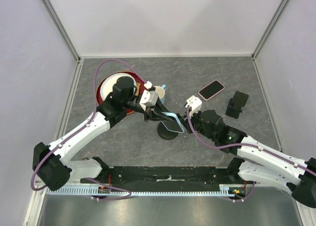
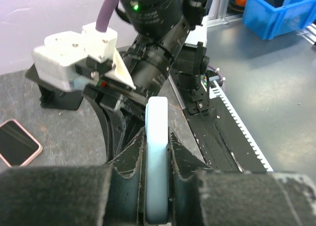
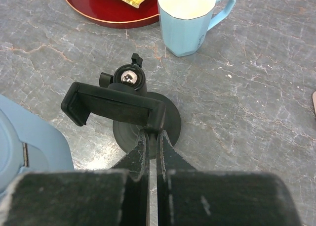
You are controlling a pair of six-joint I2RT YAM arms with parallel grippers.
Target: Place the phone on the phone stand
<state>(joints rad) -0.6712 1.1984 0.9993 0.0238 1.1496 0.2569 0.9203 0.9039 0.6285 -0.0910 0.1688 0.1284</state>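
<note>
**A:** Where's the phone right now?

**B:** Your left pincer (image 2: 157, 159) is clenched on the light blue phone (image 2: 158, 119), thin edge up, above the middle of the tabletop (image 1: 197, 72).

**A:** And the phone stand (image 3: 170, 123)?

**B:** Your right pincer (image 3: 153, 143) is clamped on one end of its cradle (image 3: 113, 105). The phone sits just beside the cradle, toward the left edge and not seated. Its long axis slants toward the near right corner, so you'll likely need to square it first.
</note>
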